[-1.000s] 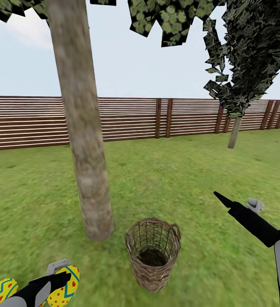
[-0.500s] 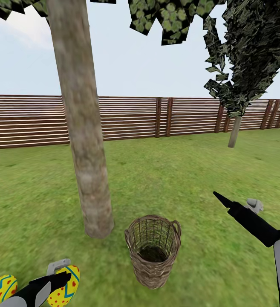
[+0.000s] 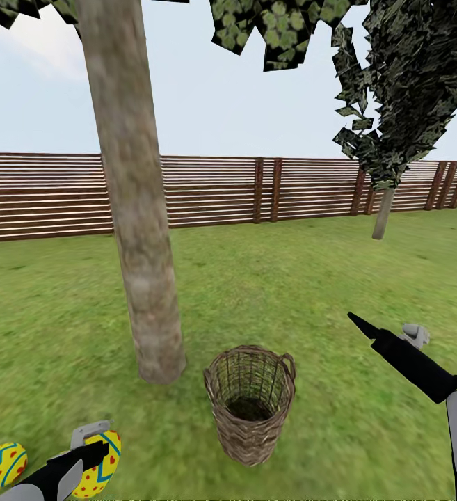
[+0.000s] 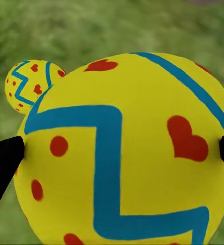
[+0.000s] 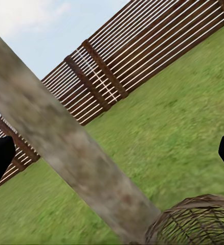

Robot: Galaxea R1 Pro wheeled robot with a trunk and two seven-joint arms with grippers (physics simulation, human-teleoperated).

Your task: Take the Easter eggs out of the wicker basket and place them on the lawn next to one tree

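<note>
One Easter egg point(image 4: 127, 153) is being gripped between the fingers of the left hand point(image 3: 92, 456) at eight o'clock of the wicker basket point(image 3: 250, 403); another egg point(image 3: 2, 465) is lying on the lawn point(image 3: 311, 278) beside it. The right hand point(image 3: 357, 321) is being held spread and empty at three o'clock of the basket, which is standing just beside the tree point(image 3: 141, 243).

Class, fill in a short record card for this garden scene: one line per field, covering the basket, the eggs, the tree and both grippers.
basket: upright on the lawn beside the tree trunk; no egg visible inside
held egg: between the left gripper's fingers
second egg: on the grass near the held one
right gripper: open, holding nothing
backdrop: slatted fence
</note>
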